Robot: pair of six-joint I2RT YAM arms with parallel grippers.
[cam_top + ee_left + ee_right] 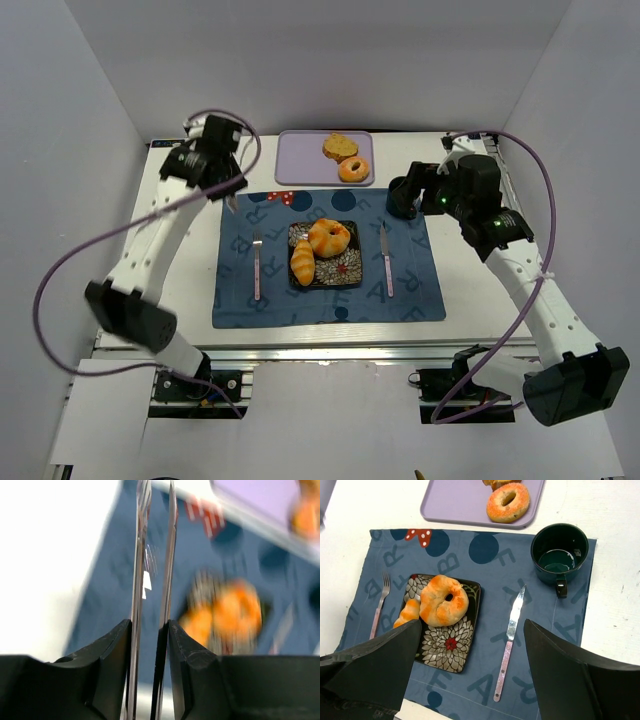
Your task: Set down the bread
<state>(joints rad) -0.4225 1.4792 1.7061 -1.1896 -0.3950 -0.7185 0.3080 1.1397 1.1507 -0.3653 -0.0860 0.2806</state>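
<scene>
A ring-shaped bread (329, 237) (444, 600) and a small twisted roll (302, 262) (409, 612) lie on the dark flowered plate (345, 270) (447, 652) in the middle of the blue placemat. My left gripper (232, 197) (157, 490) hangs over the mat's far left corner. Its thin fingers stand a narrow gap apart with nothing between them, and its view is blurred. My right gripper (398, 200) (472, 630) hovers over the mat's right side, wide open and empty. On the purple tray (300, 160) (460, 500) rest a sugared donut (353, 169) (508, 502) and a bread slice (339, 147).
A fork (257, 265) lies left of the plate and a knife (386, 262) (511, 640) right of it. A dark cup (559, 552) stands at the mat's far right corner, under my right wrist. White walls close in the table on three sides.
</scene>
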